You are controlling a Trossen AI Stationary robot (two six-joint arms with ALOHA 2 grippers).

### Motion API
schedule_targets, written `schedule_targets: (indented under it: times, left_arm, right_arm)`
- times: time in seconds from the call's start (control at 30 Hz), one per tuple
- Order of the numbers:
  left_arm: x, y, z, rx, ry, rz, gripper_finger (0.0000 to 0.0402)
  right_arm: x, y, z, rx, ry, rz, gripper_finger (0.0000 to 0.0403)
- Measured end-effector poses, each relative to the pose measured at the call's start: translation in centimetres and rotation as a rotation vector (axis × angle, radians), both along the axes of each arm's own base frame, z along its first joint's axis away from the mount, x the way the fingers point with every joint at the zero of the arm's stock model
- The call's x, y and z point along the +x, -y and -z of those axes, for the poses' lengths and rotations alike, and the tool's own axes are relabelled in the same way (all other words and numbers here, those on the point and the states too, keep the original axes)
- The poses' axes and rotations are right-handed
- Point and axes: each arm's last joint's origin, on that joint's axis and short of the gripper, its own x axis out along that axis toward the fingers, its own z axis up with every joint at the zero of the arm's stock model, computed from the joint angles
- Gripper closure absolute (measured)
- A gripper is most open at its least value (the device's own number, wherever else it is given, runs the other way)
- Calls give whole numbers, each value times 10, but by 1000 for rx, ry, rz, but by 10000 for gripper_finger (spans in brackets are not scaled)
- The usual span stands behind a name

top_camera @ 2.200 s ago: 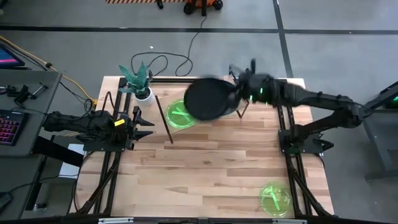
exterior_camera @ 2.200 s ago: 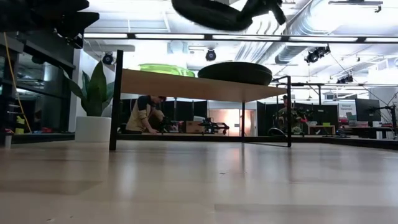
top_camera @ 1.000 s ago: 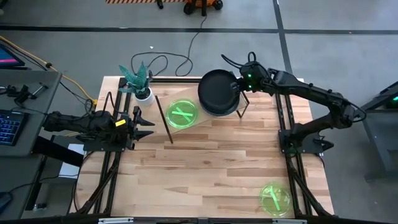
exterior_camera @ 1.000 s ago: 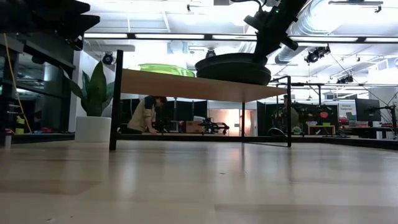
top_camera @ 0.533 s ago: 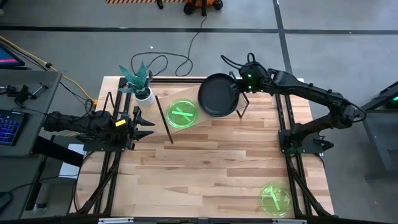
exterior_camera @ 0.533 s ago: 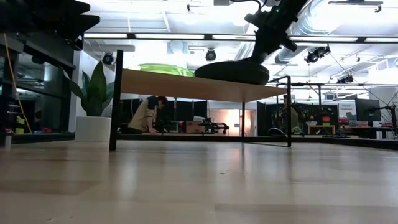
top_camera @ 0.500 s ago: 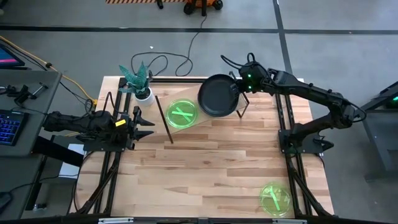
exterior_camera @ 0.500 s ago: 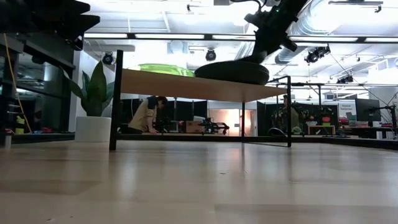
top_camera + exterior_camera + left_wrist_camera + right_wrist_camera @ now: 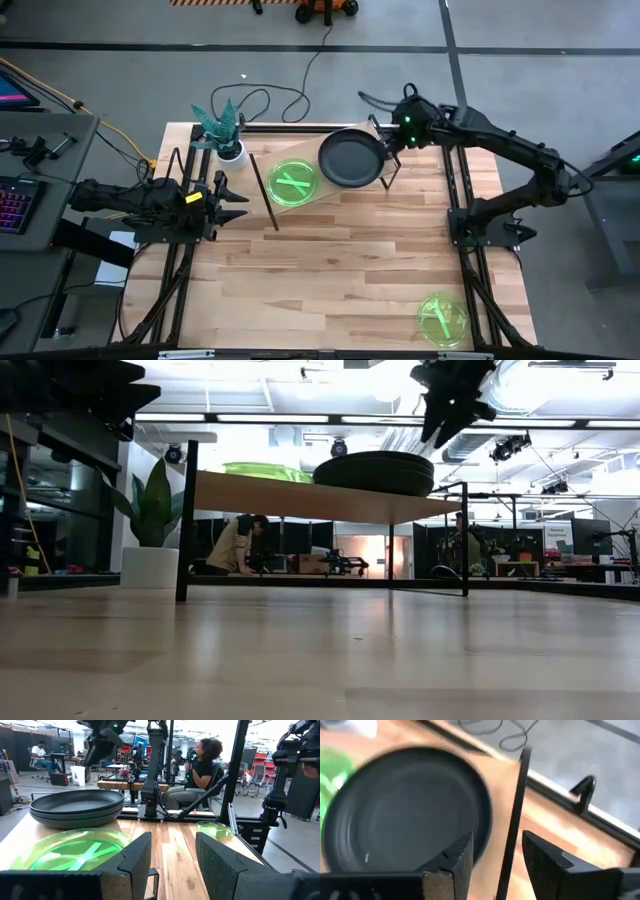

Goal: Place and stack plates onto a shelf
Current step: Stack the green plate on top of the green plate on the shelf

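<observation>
Stacking stage, release just made. Left arm: parked at the left side of the table [image 9: 340, 260], forearm level and pointing right toward the shelf [image 9: 330, 190]; the left pincer [image 9: 228, 199] hangs idle with its fingers [image 9: 135, 857] apart, nothing between them. Left half of the shelf: two green plates lie stacked on the board. Right half of the shelf: the dark grey plates [image 9: 351, 158] sit as a stack; the left wrist view shows at least two rims, one on the other, level and seated, just beside the green plates. Far right corner of the shelf: the right pincer [image 9: 400, 131] is off the stack, raised above its right edge in the low view, its fingers [image 9: 455, 857] spread and clear of the plate rim. The right arm reaches in from its base at the right of the table, elbow bent, wrist tipped down toward the shelf. Near right corner of the table: a third green plate [image 9: 441, 318] waits well apart from the shelf. Judged step: the grey plate is placed. The next move calls for drawing the right arm back and swinging it toward the near right plate, then gripping that thin rim without sliding it on the wood.
</observation>
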Motion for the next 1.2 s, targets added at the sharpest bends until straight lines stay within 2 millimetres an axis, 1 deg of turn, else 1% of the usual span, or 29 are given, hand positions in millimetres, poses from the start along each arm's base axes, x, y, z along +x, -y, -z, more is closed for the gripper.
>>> schedule_targets:
  times: [0.07, 0.17, 0.33, 0.47, 0.57, 0.67, 0.77, 0.87, 0.93, 1.03, 1.13, 1.2]
  left_arm:
    - [0, 0, 0, 0, 0, 0, 259]
    - [0, 0, 0, 0, 0, 0, 259]
    - [0, 0, 0, 0, 0, 0, 259]
    - [0, 0, 0, -2, -1, 0, 259]
    - [0, 0, 0, -2, -1, 0, 259]
    - [0, 0, 0, -29, -2, 2, 259]
    - [0, 0, 0, -44, -2, 2, 259]
    - [0, 0, 0, -44, -2, 3, 259]
    - [0, 0, 0, -44, -2, 2, 259]
    - [0, 0, 0, -44, -2, 2, 259]
    - [0, 0, 0, -35, -1, 2, 259]
    - [0, 0, 0, -22, -1, 1, 259]
  right_arm:
    - [-2, -10, 2, 43, -33, -36, 252]
    - [-5, -31, 10, 138, -100, -119, 251]
    - [-11, -81, 26, 287, -216, -224, 251]
    - [-17, -124, 42, 386, -244, -238, 251]
    - [-24, -158, 65, 450, -311, -224, 251]
    - [-35, -190, 96, 529, -359, -180, 251]
    - [-46, -221, 129, 687, -375, -141, 251]
    - [-56, -248, 158, 860, -340, -132, 251]
    - [-64, -262, 174, 952, -309, -109, 253]
    - [-77, -274, 192, 1049, -292, -29, 263]
    - [-90, -279, 204, 1093, -318, 55, 285]
    - [-96, -282, 208, 1106, -336, 103, 305]
